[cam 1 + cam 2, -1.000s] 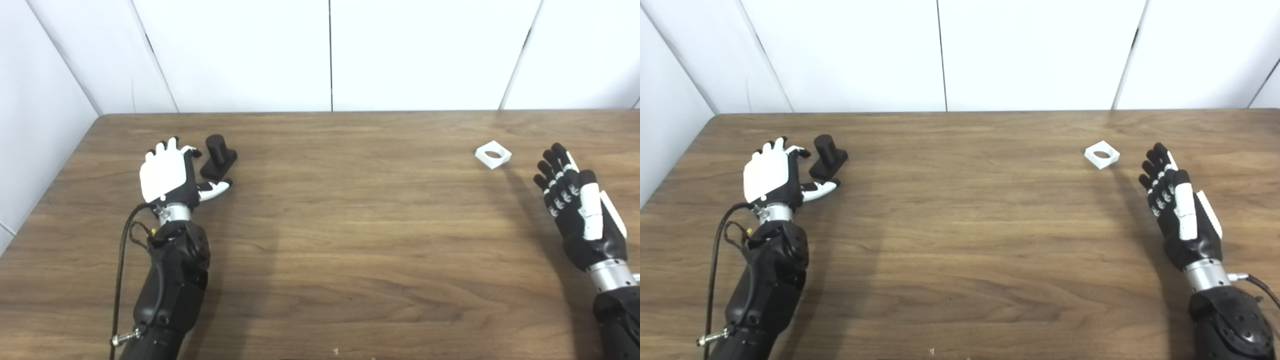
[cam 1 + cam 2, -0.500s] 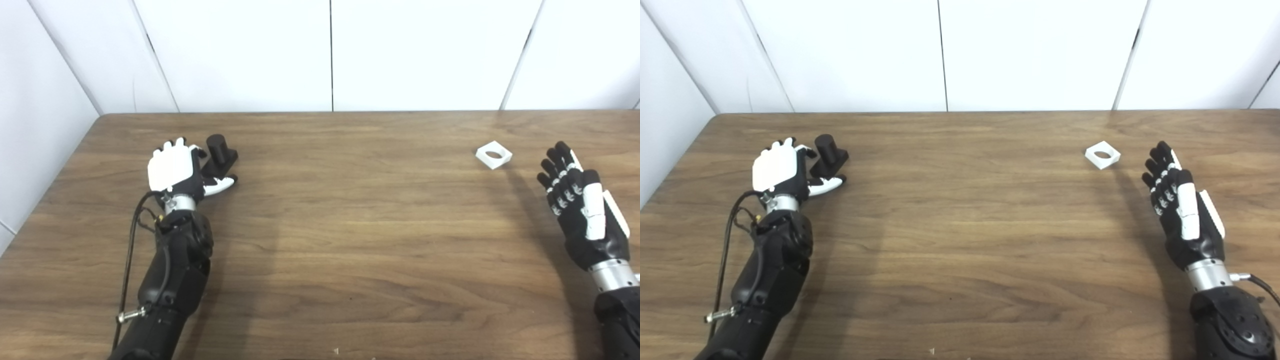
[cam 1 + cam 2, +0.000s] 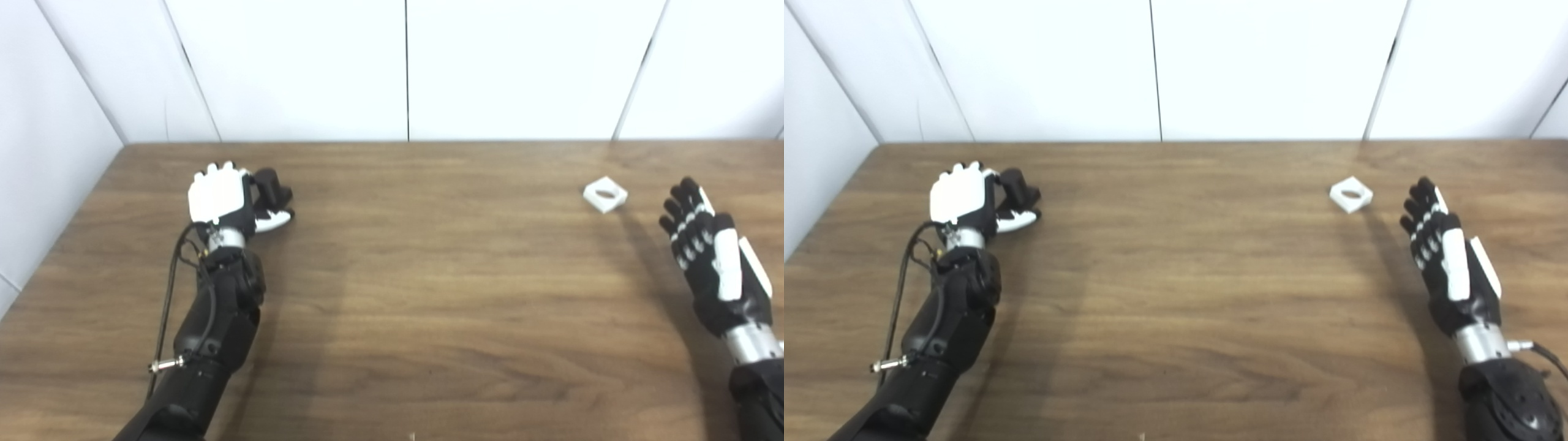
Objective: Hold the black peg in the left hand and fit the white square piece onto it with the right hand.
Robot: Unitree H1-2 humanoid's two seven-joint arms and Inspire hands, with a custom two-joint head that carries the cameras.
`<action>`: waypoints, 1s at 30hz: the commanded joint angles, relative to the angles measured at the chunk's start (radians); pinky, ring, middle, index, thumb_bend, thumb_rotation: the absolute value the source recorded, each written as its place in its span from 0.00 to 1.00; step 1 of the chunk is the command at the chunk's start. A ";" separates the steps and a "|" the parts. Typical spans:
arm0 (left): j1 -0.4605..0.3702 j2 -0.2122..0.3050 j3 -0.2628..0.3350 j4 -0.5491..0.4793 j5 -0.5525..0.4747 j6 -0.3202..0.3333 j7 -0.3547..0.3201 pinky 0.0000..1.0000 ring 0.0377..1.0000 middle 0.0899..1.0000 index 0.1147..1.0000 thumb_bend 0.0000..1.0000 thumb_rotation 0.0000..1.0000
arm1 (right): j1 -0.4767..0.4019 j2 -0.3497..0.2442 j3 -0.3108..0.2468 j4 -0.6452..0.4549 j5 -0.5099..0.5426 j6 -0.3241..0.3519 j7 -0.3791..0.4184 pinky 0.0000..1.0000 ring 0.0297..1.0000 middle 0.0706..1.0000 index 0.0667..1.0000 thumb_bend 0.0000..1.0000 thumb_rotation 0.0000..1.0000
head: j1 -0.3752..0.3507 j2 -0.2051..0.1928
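Note:
The black peg (image 3: 274,185) stands on its square base at the far left of the wooden table (image 3: 429,275). My left hand (image 3: 219,197) sits right against its left side, back of the hand toward the camera, hiding part of the peg. The fingers reach over it and the white thumb lies in front of the base; the hand is open and the peg rests on the table. The white square piece (image 3: 605,195), with a round hole, lies at the far right. My right hand (image 3: 713,260) hovers open, near and to the right of it, apart from it.
White wall panels (image 3: 404,67) close the table at the back, and a white side wall (image 3: 49,153) runs along the left. A black cable (image 3: 168,294) loops beside my left forearm.
My left hand has moved forward and right, up against the peg, now partly covering it. My right hand has barely moved. The whole picture has shifted down slightly.

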 commanded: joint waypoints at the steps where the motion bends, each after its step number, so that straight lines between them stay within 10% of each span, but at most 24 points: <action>1: -0.049 0.028 -0.010 0.020 0.012 0.008 0.012 1.00 1.00 0.95 0.71 0.76 0.45 | 0.127 0.073 0.018 0.139 0.011 -0.018 0.000 1.00 1.00 1.00 1.00 0.59 1.00 | 0.001 0.001; 30: -0.052 0.051 -0.044 0.008 -0.017 0.008 -0.028 1.00 1.00 0.88 0.47 0.73 0.25 | 0.112 0.059 0.020 0.155 0.007 -0.018 0.010 1.00 1.00 1.00 1.00 0.63 0.96 | 0.013 -0.001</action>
